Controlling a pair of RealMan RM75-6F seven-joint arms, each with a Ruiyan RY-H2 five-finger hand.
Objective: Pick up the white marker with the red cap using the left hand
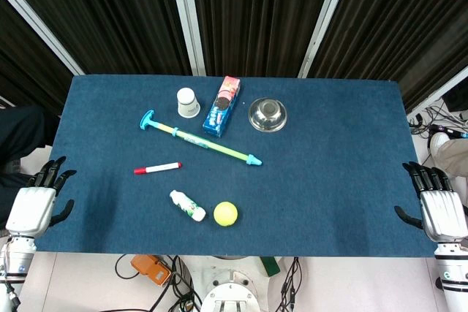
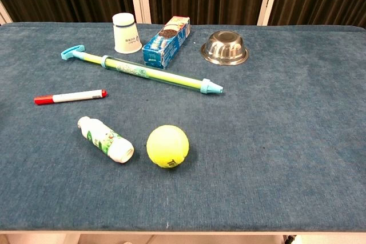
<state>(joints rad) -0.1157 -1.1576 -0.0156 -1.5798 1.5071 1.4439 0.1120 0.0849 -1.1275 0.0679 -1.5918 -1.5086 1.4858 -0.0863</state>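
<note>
The white marker with the red cap [image 1: 157,169] lies flat on the blue tablecloth, left of centre, its cap pointing left; the chest view shows the marker [image 2: 70,96] at the left too. My left hand [image 1: 35,202] hangs at the table's left edge, well to the left of the marker, open with fingers apart and holding nothing. At the right edge of the table, my right hand [image 1: 437,206] is open and empty as well. Neither hand shows in the chest view.
A long green and blue water-gun tube [image 1: 201,139] lies diagonally behind the marker. A small white bottle [image 1: 187,205] and a yellow tennis ball [image 1: 225,214] lie in front of it. At the back stand a white cup [image 1: 188,102], a cookie box [image 1: 222,106] and a steel bowl [image 1: 267,115].
</note>
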